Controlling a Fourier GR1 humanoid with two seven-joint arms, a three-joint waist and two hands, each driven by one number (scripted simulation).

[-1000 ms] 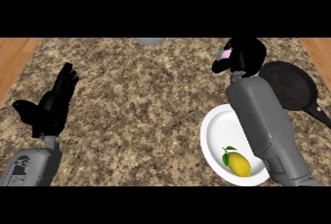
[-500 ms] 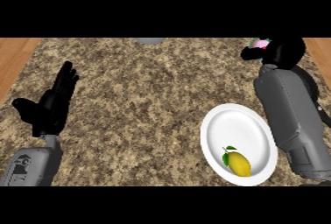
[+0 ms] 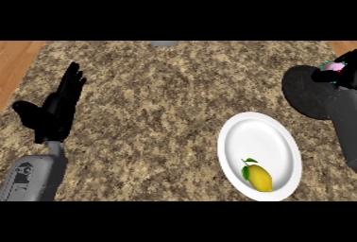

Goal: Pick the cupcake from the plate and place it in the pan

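One soft, light cupcake (image 3: 333, 66), pinched in the right hand (image 3: 343, 75) over the pan (image 3: 307, 92), needs holding low by its base.

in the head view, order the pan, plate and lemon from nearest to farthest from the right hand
The right hand is at the right edge, holding the cupcake.
1. Pan: directly beneath the hand, at the right edge.
2. Plate: below and left of the pan, lower right of the counter.
3. Lemon: on the plate's near end, farthest from the hand.
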